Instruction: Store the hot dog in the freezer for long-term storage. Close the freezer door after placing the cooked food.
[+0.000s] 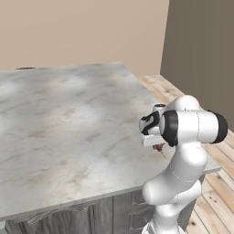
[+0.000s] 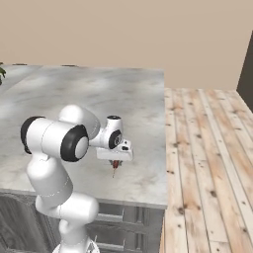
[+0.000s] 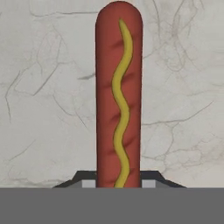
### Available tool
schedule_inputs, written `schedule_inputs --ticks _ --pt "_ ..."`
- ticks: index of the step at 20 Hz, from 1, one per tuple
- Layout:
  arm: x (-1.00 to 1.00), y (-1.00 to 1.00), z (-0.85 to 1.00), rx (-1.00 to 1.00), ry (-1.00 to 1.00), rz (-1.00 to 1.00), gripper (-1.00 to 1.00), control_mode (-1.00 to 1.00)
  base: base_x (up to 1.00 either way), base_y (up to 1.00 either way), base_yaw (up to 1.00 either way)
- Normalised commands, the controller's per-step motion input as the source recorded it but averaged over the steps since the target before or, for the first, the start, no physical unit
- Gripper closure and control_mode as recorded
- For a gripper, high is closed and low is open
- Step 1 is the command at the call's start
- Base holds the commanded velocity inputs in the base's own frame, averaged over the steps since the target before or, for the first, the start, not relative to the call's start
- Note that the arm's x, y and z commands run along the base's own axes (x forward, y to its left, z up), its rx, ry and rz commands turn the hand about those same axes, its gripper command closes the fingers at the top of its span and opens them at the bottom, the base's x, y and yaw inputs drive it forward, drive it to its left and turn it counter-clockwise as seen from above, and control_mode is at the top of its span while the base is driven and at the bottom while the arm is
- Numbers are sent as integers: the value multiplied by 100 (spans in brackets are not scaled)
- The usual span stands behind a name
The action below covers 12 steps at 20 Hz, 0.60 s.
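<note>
The hot dog (image 3: pixel 118 100) is a red-orange sausage with a wavy yellow mustard line, lying on the marble counter (image 1: pixel 68 114). It runs straight up the hand view, its near end between the two dark fingertips (image 3: pixel 85 178). My gripper (image 3: pixel 118 178) points down onto it and is shut on that end. From the base cameras the hot dog shows as a small red bit (image 1: pixel 158 148) (image 2: pixel 115 164) under the hand, near the counter's right edge. The freezer and the freezer door are out of view.
The counter (image 2: pixel 74 94) is a wide island with dark drawers (image 1: pixel 114 210) under its front edge. A wooden plank floor (image 2: pixel 207 148) lies to its right. A tall grey-brown panel (image 1: pixel 196 45) rises at the back right.
</note>
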Motion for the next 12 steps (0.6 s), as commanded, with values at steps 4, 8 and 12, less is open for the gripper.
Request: schedule_inputs --ticks 4,8,12 --pt "16 5 -1 0 0 0 100 -100 0 0 0" --pt "15 9 0 -1 0 -1 100 -100 0 0 0" --pt "6 26 30 -3 10 -7 100 -100 0 0 0"
